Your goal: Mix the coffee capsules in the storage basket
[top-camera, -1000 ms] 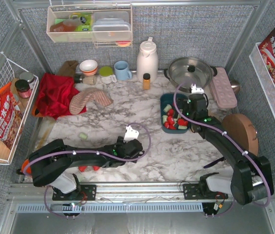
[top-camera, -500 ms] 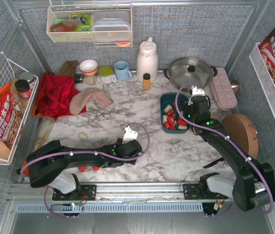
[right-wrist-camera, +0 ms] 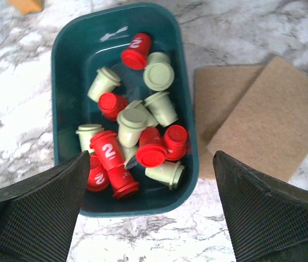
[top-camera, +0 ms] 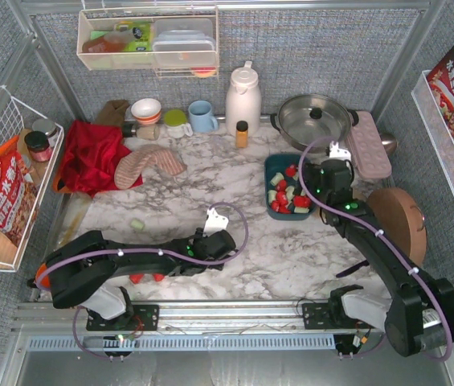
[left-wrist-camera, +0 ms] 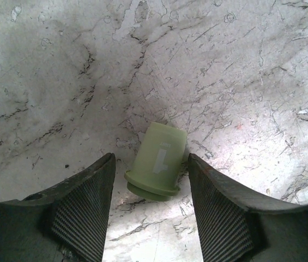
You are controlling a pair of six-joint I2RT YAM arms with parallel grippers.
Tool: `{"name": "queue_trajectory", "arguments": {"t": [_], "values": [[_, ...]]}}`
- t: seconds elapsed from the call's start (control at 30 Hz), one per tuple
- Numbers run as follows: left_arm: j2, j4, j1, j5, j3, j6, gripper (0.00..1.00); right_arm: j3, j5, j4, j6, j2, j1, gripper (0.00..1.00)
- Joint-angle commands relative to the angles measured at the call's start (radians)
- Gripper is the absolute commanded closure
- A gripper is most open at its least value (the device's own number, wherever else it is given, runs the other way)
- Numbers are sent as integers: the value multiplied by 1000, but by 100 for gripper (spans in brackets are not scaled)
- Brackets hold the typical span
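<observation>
Below, marble surface (top-camera: 170,201), grey walls (top-camera: 315,48), "2" on red capsules (right-wrist-camera: 107,150) — right fingers (right-wrist-camera: 34,213) spread wide, left fingers (left-wrist-camera: 83,207) apart around green capsule (left-wrist-camera: 159,158).

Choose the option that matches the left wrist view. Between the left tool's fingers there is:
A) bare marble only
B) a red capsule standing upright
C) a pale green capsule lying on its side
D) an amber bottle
C: the left wrist view shows a pale green capsule lying on its side on the marble table, inside the open left tool.
</observation>
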Motion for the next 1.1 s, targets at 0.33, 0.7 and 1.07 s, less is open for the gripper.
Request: {"name": "queue_trajectory", "arguments": {"t": [0.33, 0.7, 1.07], "values": [[9, -14, 1, 39, -9, -27, 40, -51, 100, 14, 108, -64, -20, 1], [-4, -25, 0, 47, 6, -9, 52, -36, 79, -1, 108, -40, -20, 1], [-167, 124, 1, -15, -49, 93, 60, -10, -58, -8, 89, -18, -20, 5]]}}
